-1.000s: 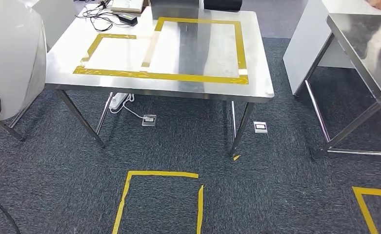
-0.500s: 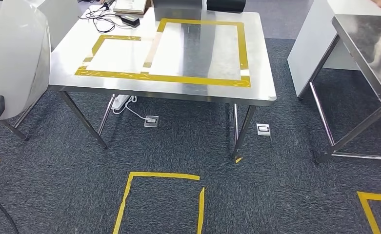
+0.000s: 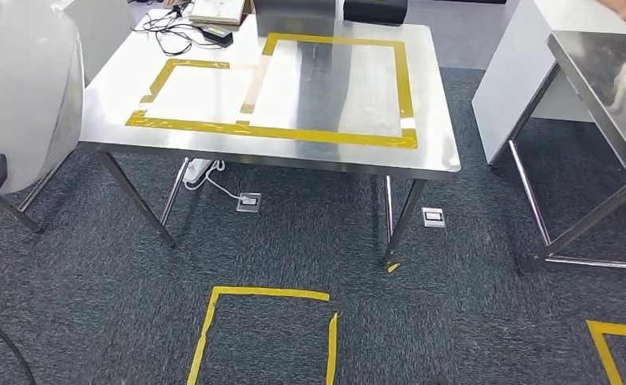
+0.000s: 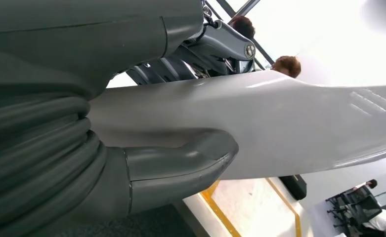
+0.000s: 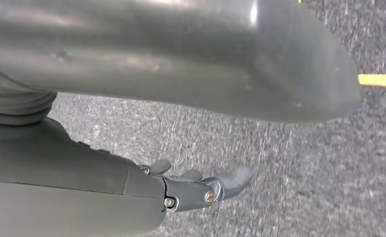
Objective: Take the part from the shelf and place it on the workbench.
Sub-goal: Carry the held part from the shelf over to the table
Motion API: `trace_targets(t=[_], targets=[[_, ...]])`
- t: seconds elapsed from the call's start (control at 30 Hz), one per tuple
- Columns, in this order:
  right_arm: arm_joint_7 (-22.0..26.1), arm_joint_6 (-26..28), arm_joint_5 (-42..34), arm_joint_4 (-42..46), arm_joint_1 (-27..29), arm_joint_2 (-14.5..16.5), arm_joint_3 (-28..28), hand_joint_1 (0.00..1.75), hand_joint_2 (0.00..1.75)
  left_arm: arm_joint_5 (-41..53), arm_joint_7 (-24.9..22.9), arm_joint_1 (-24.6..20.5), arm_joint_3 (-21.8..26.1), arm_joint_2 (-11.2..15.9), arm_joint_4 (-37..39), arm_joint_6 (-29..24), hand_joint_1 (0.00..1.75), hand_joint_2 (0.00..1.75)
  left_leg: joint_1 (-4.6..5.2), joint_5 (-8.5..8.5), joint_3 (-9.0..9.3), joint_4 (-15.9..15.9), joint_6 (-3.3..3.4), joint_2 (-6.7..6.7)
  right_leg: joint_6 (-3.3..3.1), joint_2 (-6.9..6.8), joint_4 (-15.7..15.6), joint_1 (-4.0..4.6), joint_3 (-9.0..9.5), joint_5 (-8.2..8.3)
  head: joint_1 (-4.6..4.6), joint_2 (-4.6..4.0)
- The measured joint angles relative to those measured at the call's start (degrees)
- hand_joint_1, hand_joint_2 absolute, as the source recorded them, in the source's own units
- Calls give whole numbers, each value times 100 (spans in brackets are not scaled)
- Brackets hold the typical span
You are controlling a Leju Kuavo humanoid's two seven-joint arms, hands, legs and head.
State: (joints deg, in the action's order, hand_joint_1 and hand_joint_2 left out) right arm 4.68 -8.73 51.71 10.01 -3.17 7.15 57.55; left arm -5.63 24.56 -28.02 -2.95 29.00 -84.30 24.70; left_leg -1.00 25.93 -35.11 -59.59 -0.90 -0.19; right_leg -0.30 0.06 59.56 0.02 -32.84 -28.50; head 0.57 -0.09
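L hand [image 4: 131, 143] grips the part [image 4: 289, 128], a big white curved panel: thumb under it, darker fingers [image 4: 205, 47] over the top. In head view the part [image 3: 25, 96] sits at far left, beside the tabletop [image 3: 117, 104], above the carpet, not on the steel. R hand [image 5: 200, 185] hangs over grey carpet [image 5: 304, 173], fingers loosely apart, holding nothing. Tabletop has yellow tape [image 3: 277, 132] marking two adjoining rectangles; cables [image 3: 165, 24] and a dark box [image 3: 373, 10] at its far edge. Second steel table [image 3: 606, 72] at right. More tape outline on floor [image 3: 261, 297] in front. Power strip [image 3: 197, 168] under the tabletop.
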Motion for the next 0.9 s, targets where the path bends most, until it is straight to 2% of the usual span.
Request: trace_targets(t=[0.07, 0.1, 0.17, 0.2, 0.23, 0.27, 0.3, 0.33, 0.37, 0.4, 0.47, 0.53, 0.57, 0.6, 0.67, 0.7, 0.73, 0.77, 0.83, 0.87, 0.9], targets=[[8, 5, 3, 0, -5, 1, 1, 0, 0, -1, 12, 2, -1, 10, -9, 0, 175, 175, -17, 13, 31, 16, 72, -3, 61, -3, 292, -8, -128, -162, 10, 0], [13, 9, 8, 0, -5, 2, 0, 0, 0, -4, 20, 10, -1, 17, -16, 0, 175, 175, -16, 25, 42, 17, 97, -2, 83, -2, 605, -14, -290, -299, 16, 0], [16, 16, 21, 0, 1, 2, 0, 0, 0, -13, 31, 52, -1, 28, -25, 0, 175, 175, -2, 55, 57, 16, 131, -5, 105, -1, 1353, -15, -726, -550, 20, 0], [15, 20, 28, 0, 7, 2, 0, 0, 0, -18, 36, 87, 0, 35, -27, 0, 175, 175, 6, 74, 73, 16, 140, -8, 104, -1, 1573, -13, -885, -560, 19, 0], [15, 23, 33, 0, 14, 2, 0, 0, 0, -21, 40, 123, 1, 44, -32, 0, 175, 175, 14, 96, 99, 16, 143, -13, 92, 0, 1584, -10, -945, -458, 19, 0], [15, 26, 37, 0, 18, 2, 0, 0, 0, -24, 45, 153, 2, 52, -40, 0, 175, 175, 20, 121, 134, 16, 139, -20, 69, 2, 1368, -5, -887, -254, 19, 0], [15, 29, 41, 0, 19, 2, 0, 0, 0, -26, 51, 174, 4, 62, -52, 0, 175, 175, 24, 150, 174, 16, 130, -26, 31, 5, 975, 5, -735, 2, 19, 0], [15, 31, 45, 0, 18, -1, 0, 0, 0, -30, 58, 185, 5, 70, -64, 0, 175, 175, 32, 179, 208, 16, 114, -33, -15, 9, 581, 22, -563, 179, 17, 0], [14, 33, 49, 0, 14, -3, 0, 0, 0, -33, 62, 193, 6, 78, -74, 0, 175, 175, 40, 207, 230, 15, 92, -41, -54, 10, 262, 39, -415, 279, 15, 0], [14, 33, 54, 0, 10, -5, 0, 0, 0, -36, 65, 203, 7, 88, -81, 0, 175, 175, 43, 229, 241, 20, 66, -48, -88, 10, 68, 55, -323, 300, 15, 0], [13, 33, 64, 0, 6, -7, 0, 0, 0, -42, 66, 226, 9, 113, -93, 0, 175, 175, 45, 261, 265, 48, 0, -57, -133, 6, -26, 68, -262, 232, 15, 0], [14, 32, 74, 0, 11, -3, 0, 0, 0, -62, 71, 252, 15, 160, -119, 1, 175, 175, 35, 293, 276, 2, -58, -46, -186, 4, -96, 38, -165, 211, 6, 0], [14, 30, 80, 1, 12, -2, 0, 0, 0, -78, 73, 253, 19, 189, -130, 2, 175, 175, 34, 347, 212, -150, -88, -40, -216, 3, -133, 18, -96, 193, -3, 0], [15, 28, 85, 0, 14, 0, 0, 0, 0, -91, 75, 258, 22, 213, -136, 3, 175, 175, 23, 427, 65, -425, -114, -34, -240, 2, -155, 5, -26, 162, -14, 0], [16, 25, 92, 1, 13, -1, 0, 0, 0, -104, 73, 276, 26, 234, -130, 7, 175, 175, 9, 611, -412, -1168, -173, -29, -268, 1, -160, 2, 98, 55, -24, 0], [16, 23, 94, 0, 17, 0, 1, 0, 0, -106, 71, 297, 26, 237, -124, 8, 175, 175, -3, 613, -626, -1430, -197, -25, -265, 1, -159, -1, 166, -7, -25, 0], [16, 20, 97, 0, 21, 0, 1, 0, 0, -106, 69, 316, 26, 240, -120, 9, 175, 175, -13, 511, -755, -1505, -216, -19, -255, 2, -159, -7, 242, -70, -23, 0], [17, 18, 99, 0, 24, 1, 1, 0, 0, -106, 68, 325, 26, 246, -118, 9, 175, 175, -22, 295, -761, -1346, -229, -12, -238, 2, -158, -19, 333, -139, -24, 0], [18, 15, 105, 0, 27, 0, 1, 0, 0, -105, 68, 328, 26, 268, -116, 9, 175, 175, -33, -215, -542, -663, -253, 16, -178, 7, -160, -44, 518, -294, -23, 0], [18, 15, 107, 0, 22, -1, 1, 0, 0, -106, 70, 321, 26, 280, -114, 9, 175, 175, -24, -327, -397, -325, -236, 31, -133, 9, -156, -45, 578, -372, -37, 0], [19, 14, 109, 1, 17, -3, 1, 0, 0, -106, 69, 318, 26, 289, -115, 9, 175, 175, -13, -338, -300, -124, -193, 43, -94, 9, -168, -40, 613, -430, -45, 0]])
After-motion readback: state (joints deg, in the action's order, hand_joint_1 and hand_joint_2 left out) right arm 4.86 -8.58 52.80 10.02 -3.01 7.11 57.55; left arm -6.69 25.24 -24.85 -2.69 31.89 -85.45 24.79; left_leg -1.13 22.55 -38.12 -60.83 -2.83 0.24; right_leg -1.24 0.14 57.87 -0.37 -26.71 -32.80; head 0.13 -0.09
